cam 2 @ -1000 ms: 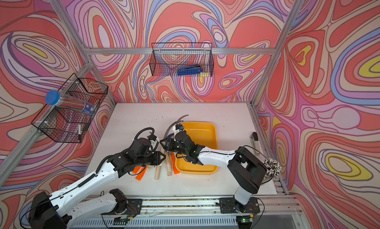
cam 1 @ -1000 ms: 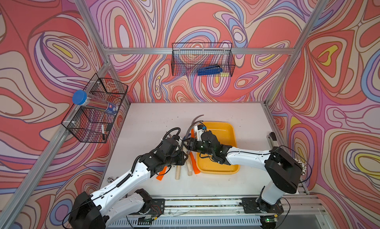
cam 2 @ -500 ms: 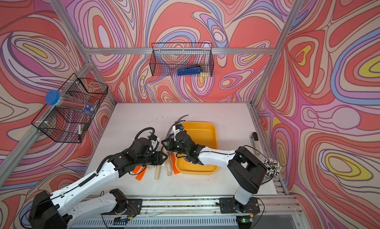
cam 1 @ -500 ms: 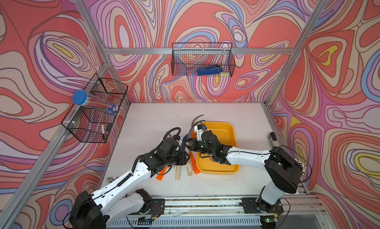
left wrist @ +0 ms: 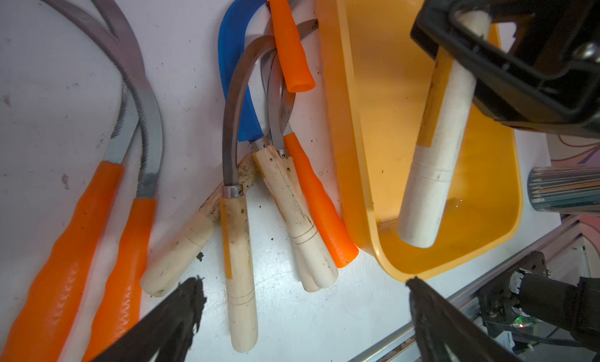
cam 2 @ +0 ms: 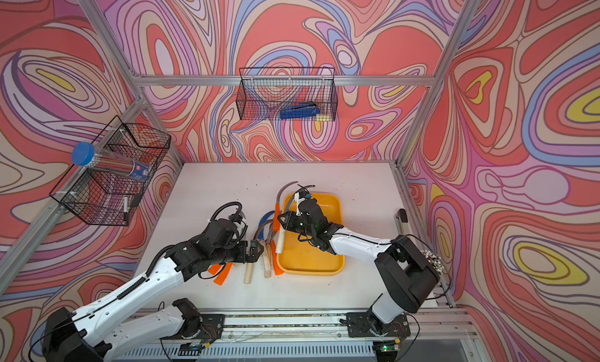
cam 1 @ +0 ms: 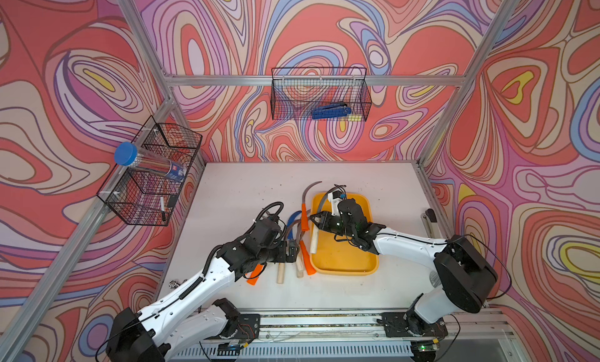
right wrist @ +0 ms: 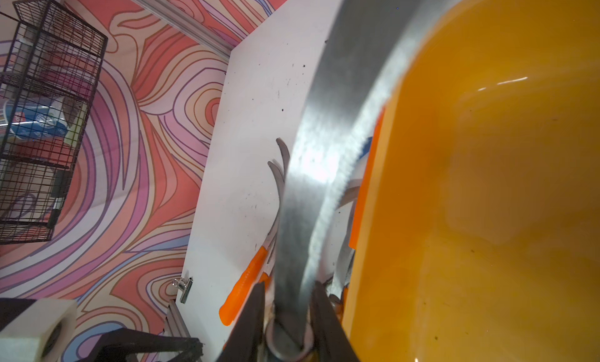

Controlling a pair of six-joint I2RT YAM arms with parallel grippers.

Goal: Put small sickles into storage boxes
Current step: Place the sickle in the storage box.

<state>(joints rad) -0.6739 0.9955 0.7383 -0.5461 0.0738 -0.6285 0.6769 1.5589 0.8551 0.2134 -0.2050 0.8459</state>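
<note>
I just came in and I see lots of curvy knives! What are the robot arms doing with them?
The right gripper is shut on a sickle with a pale wooden handle and curved grey blade, holding it over the shallow yellow plastic tray. The left gripper hangs open above the other sickles, orange-handled and wooden-handled, heaped on the white table beside the tray. None lies loose in the tray yet.

1. The yellow tray [cam 2: 319, 261] lies on the white table [cam 2: 211, 188].
2. The right gripper [cam 2: 285, 221] hangs over the tray's edge nearest the left arm. It grips a wood-handled sickle [cam 2: 279, 243], whose pale handle is over that rim.
3. Just outside that edge lies a pile of sickles [cam 2: 264, 233] with orange and wooden handles and one blue blade.
4. The left gripper [cam 2: 256, 248] is over the pile, beside the tray.
5. Well behind the tray, a wire basket [cam 2: 259, 94] holds a blue tool [cam 2: 300, 112].
</note>
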